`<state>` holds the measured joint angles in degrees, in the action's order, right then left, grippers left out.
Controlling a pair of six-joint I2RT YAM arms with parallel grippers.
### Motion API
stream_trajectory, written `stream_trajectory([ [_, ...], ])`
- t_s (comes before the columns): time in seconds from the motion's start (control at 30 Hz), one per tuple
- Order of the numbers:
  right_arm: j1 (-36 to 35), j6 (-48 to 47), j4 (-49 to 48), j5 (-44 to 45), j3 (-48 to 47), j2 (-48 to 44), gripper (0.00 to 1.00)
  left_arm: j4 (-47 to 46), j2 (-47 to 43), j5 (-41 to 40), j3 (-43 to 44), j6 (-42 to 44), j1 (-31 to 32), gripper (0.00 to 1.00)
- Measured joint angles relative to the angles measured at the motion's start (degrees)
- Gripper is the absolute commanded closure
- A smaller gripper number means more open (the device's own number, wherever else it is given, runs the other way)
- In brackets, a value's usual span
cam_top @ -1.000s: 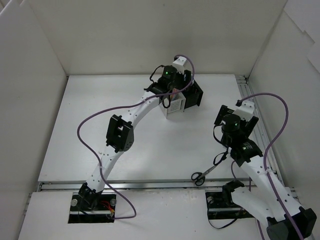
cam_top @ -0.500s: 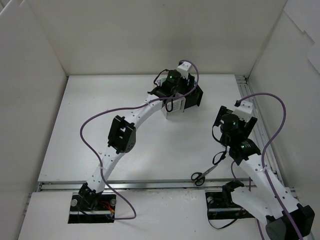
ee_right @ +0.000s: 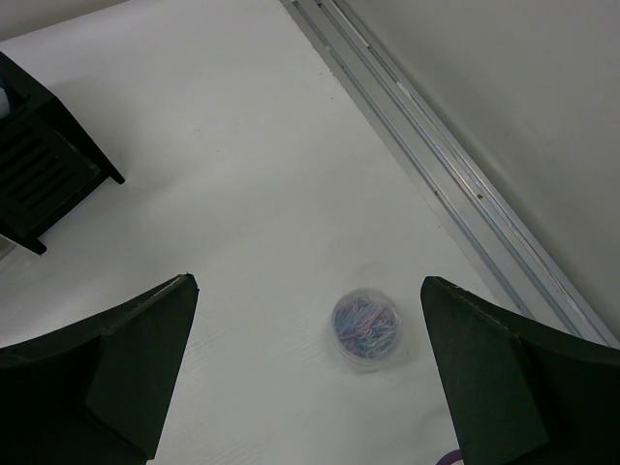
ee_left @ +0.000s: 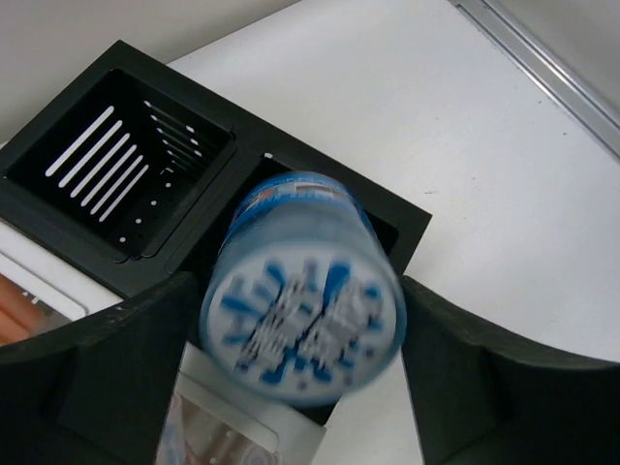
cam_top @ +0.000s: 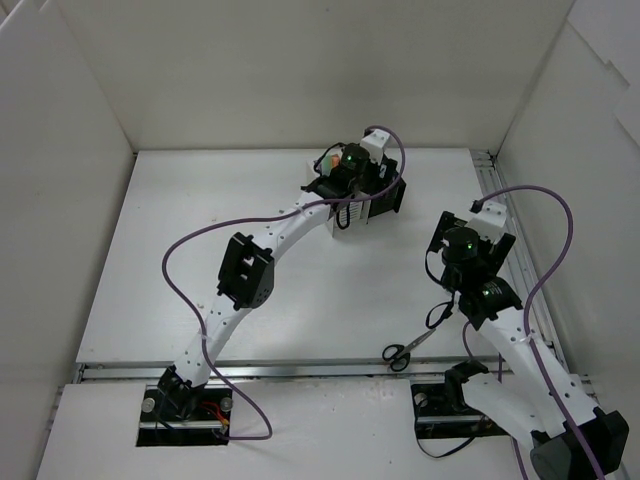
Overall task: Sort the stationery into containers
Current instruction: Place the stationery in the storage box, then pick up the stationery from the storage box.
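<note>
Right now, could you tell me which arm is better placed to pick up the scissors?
Right. The open right gripper hangs near the scissors; the left gripper is over the black holder, the jar between its fingers.

White left arm (cam_top: pixel 207 328) and right arm (cam_top: pixel 522 352), black joints (cam_top: pixel 245 272), green lights (cam_top: pixel 352 157), looping purple cables (cam_top: pixel 164 266)

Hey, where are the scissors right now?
In the top view, the scissors lie at the near right edge of the table, just left of the right arm.
</note>
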<state>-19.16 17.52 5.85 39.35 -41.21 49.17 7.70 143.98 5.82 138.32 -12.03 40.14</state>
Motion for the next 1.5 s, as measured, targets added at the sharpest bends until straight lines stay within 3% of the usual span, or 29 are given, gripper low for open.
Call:
stream_trajectory([
  [0.17, 0.04, 0.00, -0.02, -0.39, 0.00, 0.28, 0.02, 1.44, 0.00, -1.20, 0.00, 0.11, -0.07, 0.04],
  [0.53, 0.11, -1.16, 0.00, -3.15, -0.50, 2.86, 0.02, 2.54, -0.79, -0.44, 0.00, 0.09, -0.11, 0.01],
  [0.7, 0.11, -7.61, -0.66, -9.77, -5.42, 9.27, 0.02, 3.26, -4.85, 2.36, -0.11, 0.22, -0.11, 0.00],
  [0.87, 0.11, -20.79, -3.17, -21.92, -9.44, 13.60, 0.02, 3.74, -16.65, 4.57, -3.45, 1.40, -0.39, 0.00],
  [1.0, -1.05, -30.97, -4.83, -28.72, -14.53, 19.82, 0.02, 3.17, -32.54, 4.96, -15.76, 0.96, -2.10, 0.01],
  [1.23, -3.37, -41.79, -7.10, -34.95, -28.65, 37.18, 0.02, -0.35, -65.88, 0.68, -56.19, -4.44, -13.81, 0.00],
  [1.37, -3.08, -42.66, -7.89, -35.30, -37.38, 47.84, 0.02, 2.93, -77.35, -4.31, -73.68, -7.52, -16.70, 0.00],
  [1.5, -2.05, -41.68, -7.72, -34.88, -44.68, 56.39, 0.02, 9.01, -85.18, -8.13, -82.93, -9.94, -16.59, 0.01],
])
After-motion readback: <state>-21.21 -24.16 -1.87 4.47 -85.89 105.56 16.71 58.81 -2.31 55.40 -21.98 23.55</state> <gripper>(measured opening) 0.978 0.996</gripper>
